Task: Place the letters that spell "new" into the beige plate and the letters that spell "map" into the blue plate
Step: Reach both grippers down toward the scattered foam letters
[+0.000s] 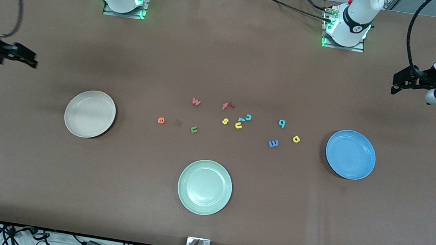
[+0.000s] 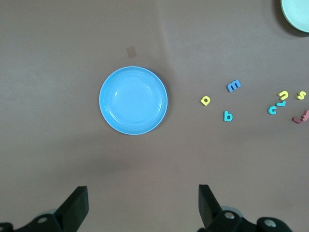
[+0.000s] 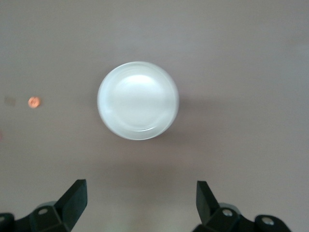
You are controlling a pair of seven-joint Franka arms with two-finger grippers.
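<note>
Brown table (image 1: 226, 56) is spread with foam letters lying loose between the empty beige plate (image 1: 90, 113) and blue plate (image 1: 350, 154), while left gripper (image 1: 396, 80) and right gripper (image 1: 30, 59) are raised, jaws wide apart, empty.

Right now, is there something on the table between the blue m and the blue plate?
Nothing blocks that path. The yellow letter lies beside the blue m, slightly farther from the front camera, just off the straight line to the blue plate. Otherwise only bare table lies between them.
</note>
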